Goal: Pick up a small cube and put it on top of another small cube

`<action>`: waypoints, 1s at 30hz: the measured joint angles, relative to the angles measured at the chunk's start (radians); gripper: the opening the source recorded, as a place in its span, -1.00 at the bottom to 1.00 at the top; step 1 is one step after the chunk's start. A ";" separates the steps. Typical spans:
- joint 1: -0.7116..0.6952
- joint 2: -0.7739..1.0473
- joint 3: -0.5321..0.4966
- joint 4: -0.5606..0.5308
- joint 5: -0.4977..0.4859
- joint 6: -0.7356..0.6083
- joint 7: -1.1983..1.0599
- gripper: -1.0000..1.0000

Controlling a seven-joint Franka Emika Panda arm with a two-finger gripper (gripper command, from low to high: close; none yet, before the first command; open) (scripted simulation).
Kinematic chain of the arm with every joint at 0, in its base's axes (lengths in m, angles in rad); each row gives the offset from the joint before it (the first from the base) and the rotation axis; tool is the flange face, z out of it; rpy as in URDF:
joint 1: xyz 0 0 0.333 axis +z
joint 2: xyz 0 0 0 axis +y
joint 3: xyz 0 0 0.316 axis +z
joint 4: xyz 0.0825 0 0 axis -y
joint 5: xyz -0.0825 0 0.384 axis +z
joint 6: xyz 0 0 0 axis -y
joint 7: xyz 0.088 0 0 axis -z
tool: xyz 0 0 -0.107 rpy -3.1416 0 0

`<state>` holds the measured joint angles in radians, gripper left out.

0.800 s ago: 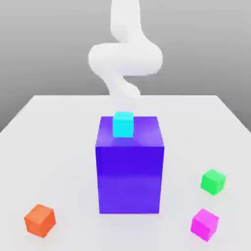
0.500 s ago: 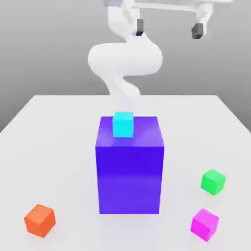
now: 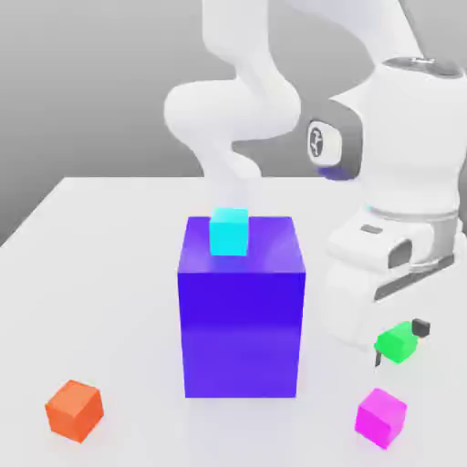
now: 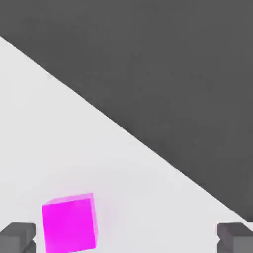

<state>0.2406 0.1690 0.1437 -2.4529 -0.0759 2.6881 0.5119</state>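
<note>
The arm bends low beside the blue block (image 3: 242,310), its hand (image 3: 399,342) spread wide above the pink cube.

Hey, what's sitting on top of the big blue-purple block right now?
A small cyan cube sits on the big blue-purple block, near the middle of its top face. The rest of that face is bare. What lies on the table behind the block is hidden by it.

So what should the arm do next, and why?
Probably shift sideways to centre the open gripper over the pink cube, then go lower. In the hand view the cube sits close to one finger, not midway, and nothing is held yet. The green cube waits nearby on the table.
</note>
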 joint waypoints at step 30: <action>0.231 -0.241 0.165 -0.295 0.133 -0.009 -0.088 -1.00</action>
<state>0.4721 -0.0717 0.3085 -2.7481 0.0576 2.6790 0.4242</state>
